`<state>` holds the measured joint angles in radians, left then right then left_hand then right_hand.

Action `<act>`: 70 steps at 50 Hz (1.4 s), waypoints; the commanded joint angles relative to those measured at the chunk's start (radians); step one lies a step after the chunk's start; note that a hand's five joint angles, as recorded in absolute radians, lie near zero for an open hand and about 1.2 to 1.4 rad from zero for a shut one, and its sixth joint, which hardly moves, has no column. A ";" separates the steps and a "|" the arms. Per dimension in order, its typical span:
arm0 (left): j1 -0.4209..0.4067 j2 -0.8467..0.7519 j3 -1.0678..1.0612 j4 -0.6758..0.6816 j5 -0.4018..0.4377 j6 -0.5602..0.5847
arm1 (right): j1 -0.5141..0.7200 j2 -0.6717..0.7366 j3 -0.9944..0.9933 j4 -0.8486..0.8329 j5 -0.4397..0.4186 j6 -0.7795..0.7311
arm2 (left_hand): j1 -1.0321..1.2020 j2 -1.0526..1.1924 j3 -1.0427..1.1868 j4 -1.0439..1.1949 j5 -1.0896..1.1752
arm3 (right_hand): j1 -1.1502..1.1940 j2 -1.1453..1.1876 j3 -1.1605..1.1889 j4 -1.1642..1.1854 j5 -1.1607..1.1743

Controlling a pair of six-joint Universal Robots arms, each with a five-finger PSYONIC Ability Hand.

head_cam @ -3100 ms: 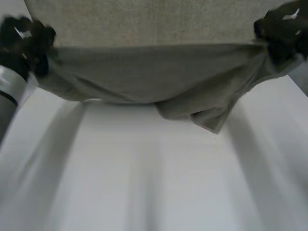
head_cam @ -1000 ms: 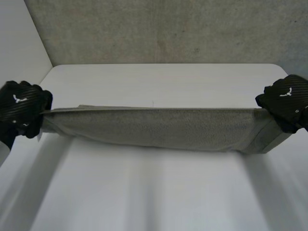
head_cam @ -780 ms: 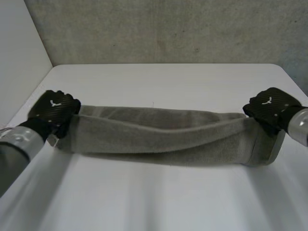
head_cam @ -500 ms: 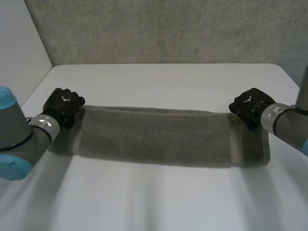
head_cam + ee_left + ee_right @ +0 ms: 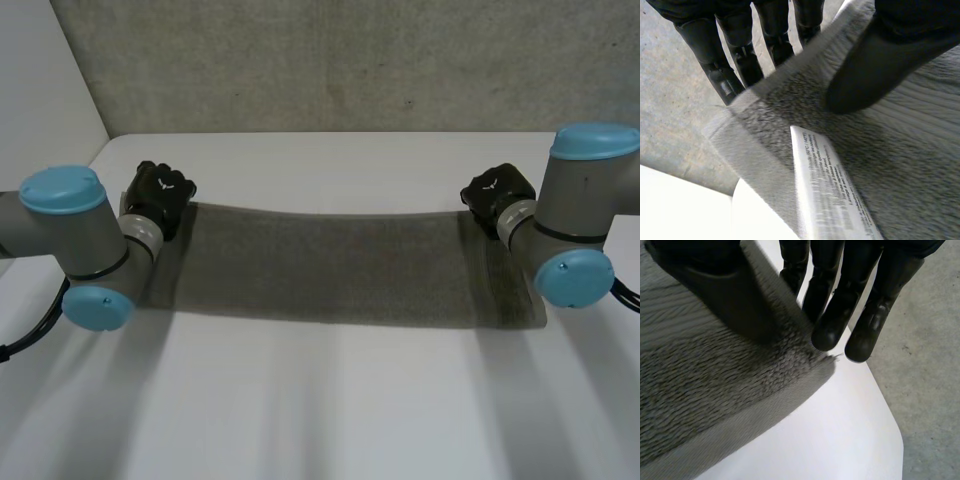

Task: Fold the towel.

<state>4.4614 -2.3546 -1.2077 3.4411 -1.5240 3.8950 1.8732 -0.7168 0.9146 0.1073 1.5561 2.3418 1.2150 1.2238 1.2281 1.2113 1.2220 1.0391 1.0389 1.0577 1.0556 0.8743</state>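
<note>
- Where stretched across the counter (image 5: pixel 330 400), lies flat as a long grey band of towel (image 5: pixel 320 265), reaching from one hand to the other.
- Pinched at one far corner by the left hand (image 5: pixel 165 190): thumb pressed on top of the pile, straight fingers (image 5: pixel 747 55) beneath the edge.
- Held a little off the counter at that corner, with white counter showing below the raised edge.
- Bears a white printed label (image 5: pixel 825 195), lying on the pile near the left thumb's tip, print too blurred to read.
- Pinched at the other far corner by the right hand (image 5: pixel 493 190): thumb on top, fingers under and beyond the edge, tips level with the corner itself.
- Runs inward from each palm toward the other hand, both grey arms (image 5: pixel 80 235) with light-blue caps bent over the band's short ends.
- Backed by rough concrete wall (image 5: pixel 330 60) beyond both hands.
</note>
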 commanded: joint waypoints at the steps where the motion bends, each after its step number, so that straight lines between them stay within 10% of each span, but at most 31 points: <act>1: -0.021 -0.008 0.019 0.000 -0.068 0.009 | 0.026 0.016 0.003 -0.044 0.036 0.013 | -0.808 -0.816 -0.821 -0.804 -0.989 | -0.865 -0.864 -0.883 -0.881 -0.874; 14: -0.045 0.138 -0.098 -0.007 -0.065 -0.089 | 0.017 -0.224 0.188 -0.081 0.042 0.171 | -1.031 -1.040 -1.044 -1.027 -1.212 | -0.865 -0.864 -0.883 -0.881 -0.874; 22: -0.033 0.308 -0.327 0.007 0.086 -0.256 | 0.007 -0.406 0.459 -0.018 0.013 0.136 | -1.019 -1.028 -1.032 -1.015 -1.201 | -0.865 -0.864 -0.883 -0.881 -0.874; 42: -0.010 0.443 -0.547 0.061 0.170 -0.428 | -0.128 -0.406 0.744 -0.153 -0.146 0.126 | -1.019 -1.028 -1.032 -1.015 -1.201 | -0.658 -0.657 -0.676 -0.674 -0.667; 56: -0.008 0.445 -0.547 0.064 0.170 -0.428 | -0.137 -0.300 0.704 -0.190 -0.143 0.122 | -1.022 -1.031 -1.035 -1.018 -1.204 | -0.170 -0.170 -0.189 -0.187 -0.180; 60: -0.007 0.445 -0.547 0.067 0.170 -0.428 | -0.154 -0.288 0.690 -0.193 -0.136 0.120 | -1.022 -1.031 -1.035 -1.018 -1.204 | 0.355 0.355 0.336 0.338 0.345; 70: -0.002 0.463 -0.552 0.066 0.168 -0.430 | -0.256 -0.383 0.688 -0.195 -0.056 0.068 | -1.025 -1.034 -1.038 -1.021 -1.207 | 0.357 0.357 0.339 0.341 0.347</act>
<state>4.4576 -1.9064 -1.7563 3.5081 -1.3550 3.4660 1.6895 -1.0228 1.6017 -0.0870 1.4553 2.4535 0.2728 0.2633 0.2504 0.2686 0.2286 1.2971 1.3036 1.3311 1.3374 1.1619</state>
